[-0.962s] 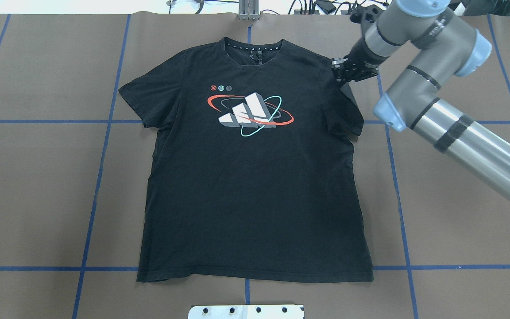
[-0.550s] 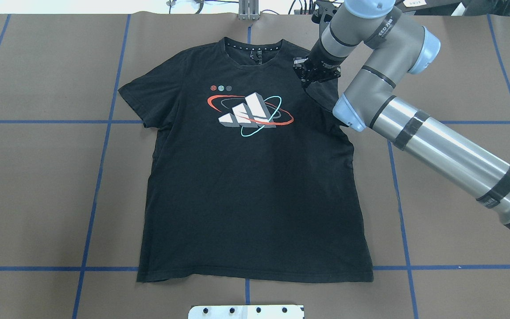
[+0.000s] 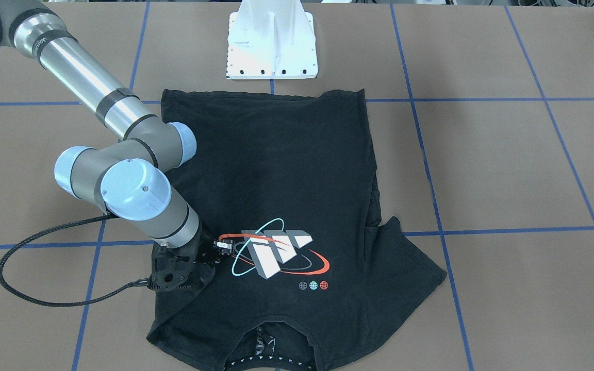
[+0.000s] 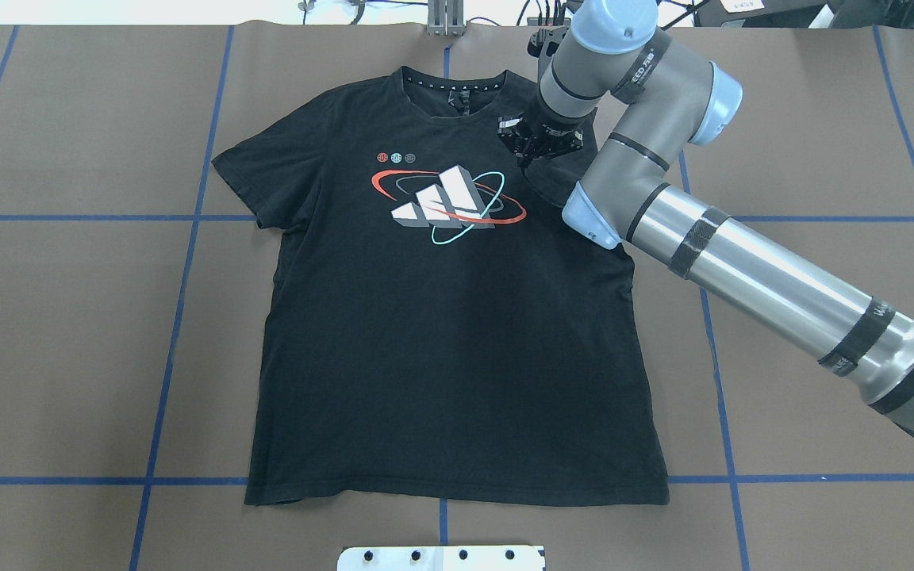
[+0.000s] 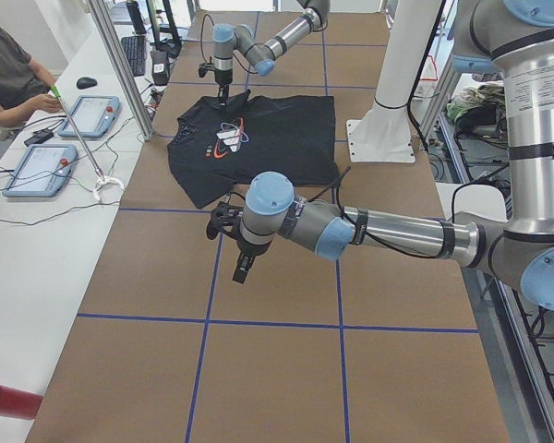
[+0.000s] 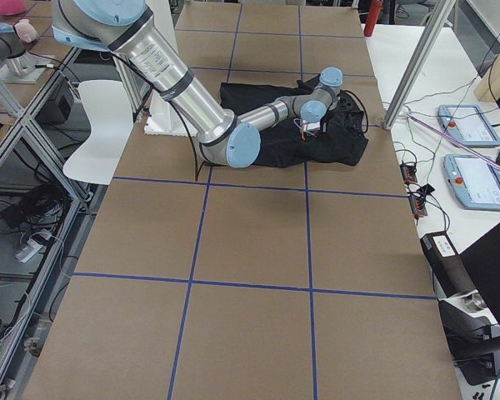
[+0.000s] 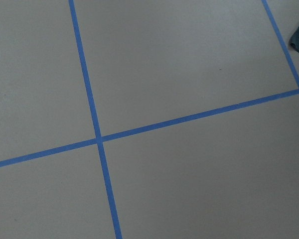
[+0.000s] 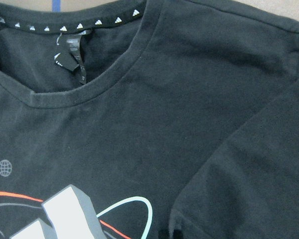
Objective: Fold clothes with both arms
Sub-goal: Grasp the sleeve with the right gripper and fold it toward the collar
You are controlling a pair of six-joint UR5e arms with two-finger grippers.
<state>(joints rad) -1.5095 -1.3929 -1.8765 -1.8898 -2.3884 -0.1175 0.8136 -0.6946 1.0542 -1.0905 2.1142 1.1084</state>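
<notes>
Right end effector (image 4: 522,157): fingers together, clamped on the edge of the black T-shirt's (image 4: 457,341) sleeve (image 8: 249,184). That sleeve is folded inward over the chest, its edge just beside the orbit graphic (image 4: 447,206).

Left end effector (image 5: 241,269): above bare table (image 4: 68,317), well apart from the shirt. Whether its fingers are apart or together cannot be told.

T-shirt: face up at the table's middle, with the collar (image 4: 455,86) on the far side from the robot and the hem near the white mounting plate (image 3: 271,46). The other sleeve (image 4: 247,178) lies flat.

Right arm (image 4: 743,262): crosses above the shirt's right shoulder. Open table with blue tape lines (image 4: 177,317) surrounds the shirt on all sides.
</notes>
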